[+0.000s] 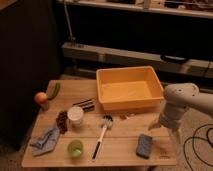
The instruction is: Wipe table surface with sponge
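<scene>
Table surface (122, 142) fills the lower middle of my view, with the orange tub (129, 90) sitting at its back edge, right of centre. My gripper (161, 125) hangs released (nothing in it) over the right edge, and the sponge (145, 145) lies flat near it, by the front right corner.

Dim, warm light. Wooden worktop (124, 146) at centre; dark panel (25, 50) at 9 o'clock, long grey shelf (115, 54) across 12 o'clock (black handle (175, 58) twd its rt end), speckled floor (197, 122) w/ black cable (200, 146) loops at 4 o'clock.
</scene>
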{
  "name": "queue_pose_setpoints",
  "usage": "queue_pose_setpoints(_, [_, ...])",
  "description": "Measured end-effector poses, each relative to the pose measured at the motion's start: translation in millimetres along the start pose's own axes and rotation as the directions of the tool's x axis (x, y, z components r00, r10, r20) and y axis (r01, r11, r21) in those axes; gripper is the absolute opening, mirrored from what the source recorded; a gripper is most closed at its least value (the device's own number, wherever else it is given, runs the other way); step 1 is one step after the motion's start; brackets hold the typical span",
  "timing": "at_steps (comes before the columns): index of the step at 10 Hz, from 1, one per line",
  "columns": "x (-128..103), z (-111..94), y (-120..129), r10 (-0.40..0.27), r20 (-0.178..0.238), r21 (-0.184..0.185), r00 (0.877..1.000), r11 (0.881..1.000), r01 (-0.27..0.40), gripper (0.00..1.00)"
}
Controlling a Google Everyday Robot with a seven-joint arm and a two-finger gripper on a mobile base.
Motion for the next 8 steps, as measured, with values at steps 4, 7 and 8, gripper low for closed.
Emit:
queue_pose_setpoints(4, [0, -1, 0, 0.000, 0.002, 0.002, 1.000, 1.000, 0.000, 0.80])
queue_pose_setpoints(7, [5, 5, 14, -0.006, -0.001, 0.005, 1.000, 1.000, 0.006, 0.80])
queue_pose_setpoints(8, [6, 7, 15, -0.018, -0.002, 0.002, 1.000, 1.000, 0.018, 0.80])
